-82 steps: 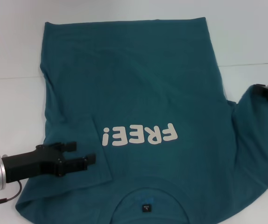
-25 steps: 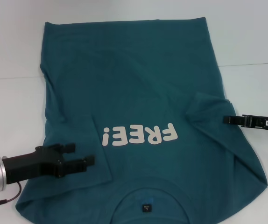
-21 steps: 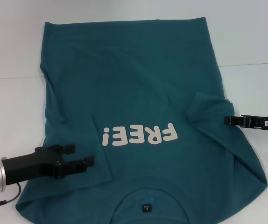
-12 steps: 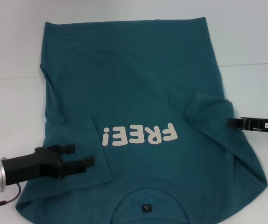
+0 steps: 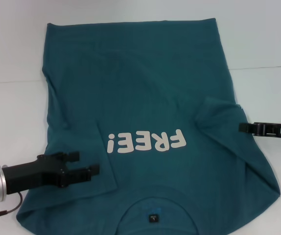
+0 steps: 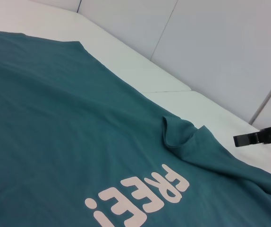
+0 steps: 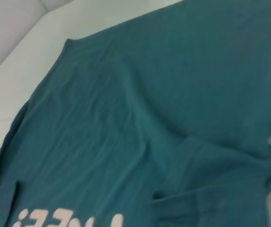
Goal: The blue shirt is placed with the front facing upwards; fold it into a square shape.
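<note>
While blue shirt (image 5: 145,98) lies flat, sleeves folded inward

Black two-fingered left hand (image 5: 84,163) on silver wrist cylinder, green light, thin cable, black right hand (image 5: 243,128)

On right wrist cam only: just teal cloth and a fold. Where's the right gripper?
Observer: In the head view, the right gripper sits at the blue shirt's right edge, beside the folded-in right sleeve.
Operator: Other side?
Observer: The left sleeve is folded in too. The left gripper is over it, open.
Operator: Which end is the collar?
Observer: The collar is nearest the robot, label showing.
</note>
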Motion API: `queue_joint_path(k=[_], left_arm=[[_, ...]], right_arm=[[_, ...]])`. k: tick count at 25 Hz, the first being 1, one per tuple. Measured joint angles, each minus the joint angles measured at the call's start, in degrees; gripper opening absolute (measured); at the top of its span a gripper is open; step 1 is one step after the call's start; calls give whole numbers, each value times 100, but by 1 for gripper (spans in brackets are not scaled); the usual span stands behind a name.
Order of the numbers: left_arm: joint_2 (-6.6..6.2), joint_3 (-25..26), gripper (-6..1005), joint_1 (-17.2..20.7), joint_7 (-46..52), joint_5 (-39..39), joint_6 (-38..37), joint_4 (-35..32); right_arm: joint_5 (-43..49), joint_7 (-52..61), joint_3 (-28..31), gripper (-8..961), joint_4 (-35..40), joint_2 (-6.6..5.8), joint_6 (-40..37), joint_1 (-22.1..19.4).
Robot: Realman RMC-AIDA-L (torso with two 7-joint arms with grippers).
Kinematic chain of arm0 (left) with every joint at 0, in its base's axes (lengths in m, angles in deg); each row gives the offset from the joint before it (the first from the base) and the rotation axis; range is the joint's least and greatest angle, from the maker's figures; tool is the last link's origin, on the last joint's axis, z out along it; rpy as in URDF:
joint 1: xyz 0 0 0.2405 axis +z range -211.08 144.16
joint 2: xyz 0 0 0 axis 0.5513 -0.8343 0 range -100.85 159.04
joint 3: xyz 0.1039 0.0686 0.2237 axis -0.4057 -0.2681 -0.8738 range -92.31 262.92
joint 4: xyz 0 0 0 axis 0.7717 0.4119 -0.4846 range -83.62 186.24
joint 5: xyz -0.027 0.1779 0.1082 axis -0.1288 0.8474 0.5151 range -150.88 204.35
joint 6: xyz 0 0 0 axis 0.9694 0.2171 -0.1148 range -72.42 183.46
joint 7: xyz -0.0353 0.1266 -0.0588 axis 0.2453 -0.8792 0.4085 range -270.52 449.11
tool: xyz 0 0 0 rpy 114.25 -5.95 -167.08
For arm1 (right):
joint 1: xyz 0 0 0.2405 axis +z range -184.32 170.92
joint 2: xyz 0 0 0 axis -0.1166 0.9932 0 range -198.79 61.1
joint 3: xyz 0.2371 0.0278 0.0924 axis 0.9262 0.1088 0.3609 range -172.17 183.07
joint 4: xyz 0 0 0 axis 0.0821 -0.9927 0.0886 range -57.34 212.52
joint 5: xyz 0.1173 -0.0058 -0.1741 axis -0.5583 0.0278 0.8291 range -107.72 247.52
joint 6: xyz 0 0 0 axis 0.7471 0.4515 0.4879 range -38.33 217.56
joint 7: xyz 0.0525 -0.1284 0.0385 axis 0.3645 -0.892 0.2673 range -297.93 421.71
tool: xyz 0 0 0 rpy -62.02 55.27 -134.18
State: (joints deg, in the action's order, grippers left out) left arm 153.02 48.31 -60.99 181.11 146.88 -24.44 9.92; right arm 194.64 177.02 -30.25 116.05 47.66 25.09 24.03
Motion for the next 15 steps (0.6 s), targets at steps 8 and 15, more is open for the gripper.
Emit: queue_joint_path(k=[8,15], left_arm=[[-2,0,887,-14,-8,0,-12,0],[-9,0,887,-21,-29,0,-12,0]], right_arm=[[-23,58,66,47,-43,-67,343,-35],[3,268,50,241,-60,-67,528,-41]])
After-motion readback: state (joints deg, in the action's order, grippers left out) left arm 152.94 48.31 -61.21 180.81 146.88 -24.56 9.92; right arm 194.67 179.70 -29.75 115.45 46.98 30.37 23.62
